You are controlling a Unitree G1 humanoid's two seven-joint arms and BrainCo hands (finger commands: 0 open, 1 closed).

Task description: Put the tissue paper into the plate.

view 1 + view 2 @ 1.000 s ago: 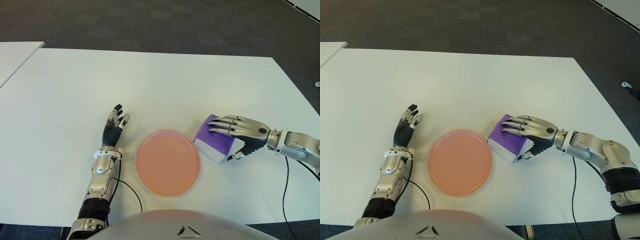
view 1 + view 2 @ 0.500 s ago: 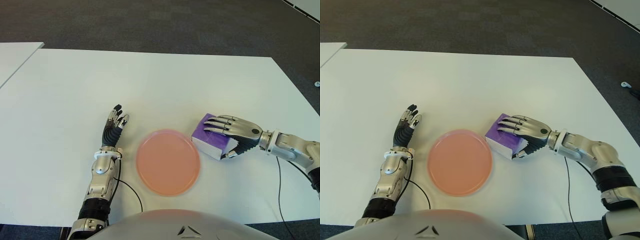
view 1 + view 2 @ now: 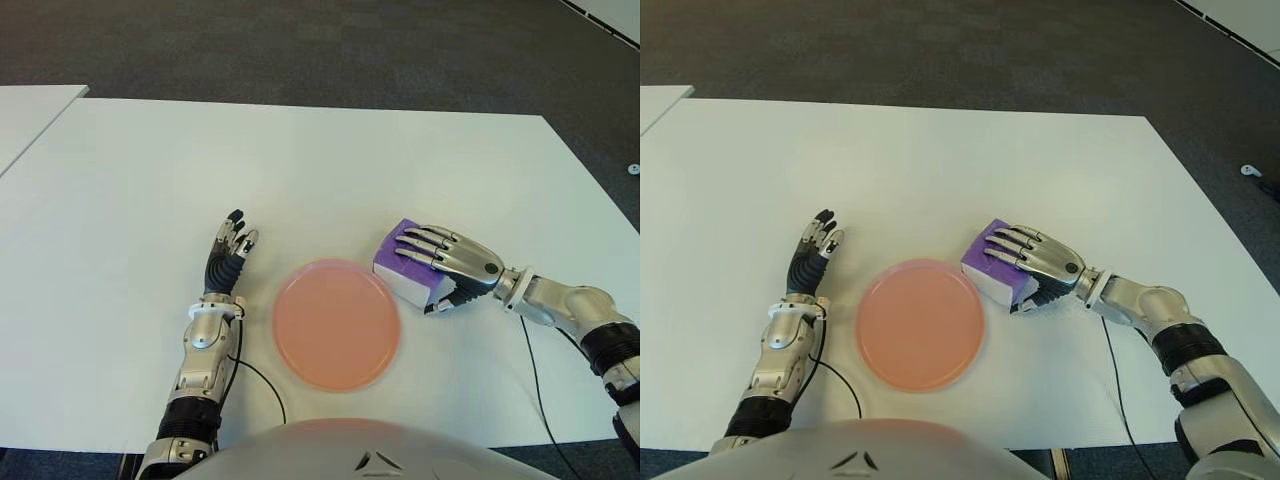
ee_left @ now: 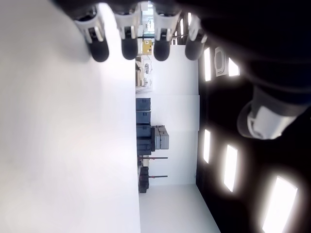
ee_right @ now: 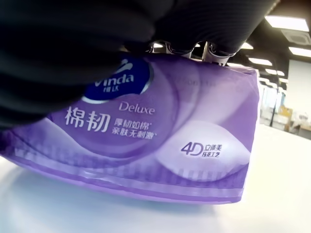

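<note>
Resting on the tissue pack [image 3: 400, 268] from above, the right hand [image 3: 447, 262] lays its four fingers [image 3: 420, 243] flat across the purple top face while the thumb curls against the near side. The right wrist view shows the pack's printed purple wrapper [image 5: 160, 145] directly under the palm, with its lower edge on the white table [image 3: 330, 160]. The pack sits just beside the right edge of the pink plate [image 3: 337, 322]; contact between the two cannot be determined. No part of the pack lies inside the plate. The left hand [image 3: 228, 258] shows on the table to the left of the plate, fingers extended, close together and holding nothing.
</note>
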